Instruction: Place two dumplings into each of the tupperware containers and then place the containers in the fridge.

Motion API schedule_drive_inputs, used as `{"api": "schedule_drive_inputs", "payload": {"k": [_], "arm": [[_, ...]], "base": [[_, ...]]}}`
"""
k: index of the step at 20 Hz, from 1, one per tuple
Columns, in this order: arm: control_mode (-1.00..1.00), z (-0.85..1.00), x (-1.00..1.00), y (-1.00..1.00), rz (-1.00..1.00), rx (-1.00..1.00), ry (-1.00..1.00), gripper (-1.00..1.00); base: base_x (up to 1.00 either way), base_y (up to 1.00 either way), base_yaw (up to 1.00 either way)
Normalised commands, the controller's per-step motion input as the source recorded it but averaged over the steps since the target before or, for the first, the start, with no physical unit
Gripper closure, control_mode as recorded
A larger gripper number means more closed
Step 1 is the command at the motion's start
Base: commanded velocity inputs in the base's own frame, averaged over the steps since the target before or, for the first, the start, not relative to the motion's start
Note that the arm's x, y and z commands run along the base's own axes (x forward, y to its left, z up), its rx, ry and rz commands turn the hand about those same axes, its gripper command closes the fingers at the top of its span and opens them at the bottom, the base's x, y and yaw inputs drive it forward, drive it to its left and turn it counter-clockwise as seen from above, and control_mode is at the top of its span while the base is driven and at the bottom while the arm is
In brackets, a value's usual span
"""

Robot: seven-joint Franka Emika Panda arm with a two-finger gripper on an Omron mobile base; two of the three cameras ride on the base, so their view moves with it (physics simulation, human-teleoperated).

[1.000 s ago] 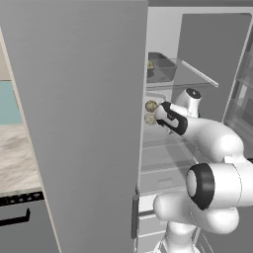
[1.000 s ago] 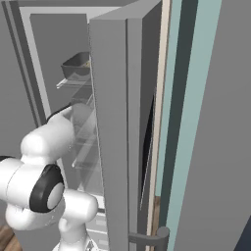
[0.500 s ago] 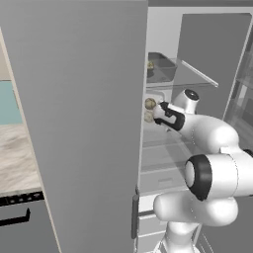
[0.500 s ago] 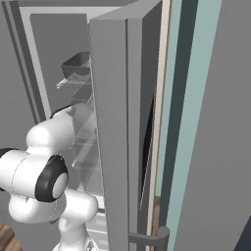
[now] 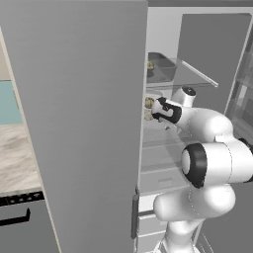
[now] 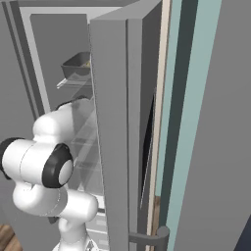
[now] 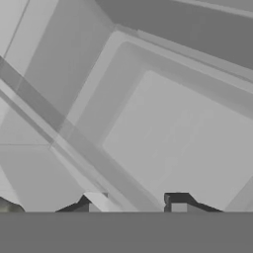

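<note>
Change: elbow (image 5: 197, 165) higher than a second ago; hand barely shifted, a touch further left; lower container shifted slightly with it; upper container and door unmoved.
Dumplings (image 5: 149, 103): two tan lumps, one above the other in the left base view, just left of the gripper, at the door's edge; one olive lump also at the bottom left corner of the hand view, mostly cut off.
Lower container (image 5: 155, 93): pale rim at the middle level of the fridge, right at the gripper; mostly hidden by door and hand, so contact with the shelf beneath unclear.
Upper container (image 5: 163, 65): dark grey box resting on the top glass shelf (image 5: 198, 73), a dumpling showing at its left end; also in the right base view (image 6: 76, 66), upright, near the shelf's front.
Gripper (image 5: 154, 109): inside the fridge, pointing left at the lower container; in the hand view (image 7: 133, 202) both tips stand apart above a glass shelf; impossible to tell whether clamped on the rim or free.
Fridge (image 5: 163, 29): open, pale interior, clear shelves at several levels.
Door (image 5: 79, 123): swung wide, flat grey, hiding the fridge's left part; edge-on in the right base view (image 6: 112, 147).
Counter (image 5: 15, 158): marbled, far left, well apart from the arm.
</note>
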Motion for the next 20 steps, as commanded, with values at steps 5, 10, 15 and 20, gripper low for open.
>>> {"api": "schedule_drive_inputs", "payload": {"k": [5, 10, 15, 20], "arm": [[-1.0, -0.12, 0.0, 0.0, 0.0, 0.0, 0.02, -1.0], [-1.0, -0.04, -0.02, 0.0, 0.0, 0.0, -0.07, -1.0], [-1.0, 0.03, -0.12, 0.02, 0.0, 0.0, -0.26, -1.0], [-1.0, 0.22, -0.39, 0.19, -0.01, -0.01, -0.18, -1.0]], "base": [[0.0, 0.0, 0.0], [0.0, 0.0, 0.0], [0.0, 0.0, 0.0], [0.0, 0.0, 0.0]]}}
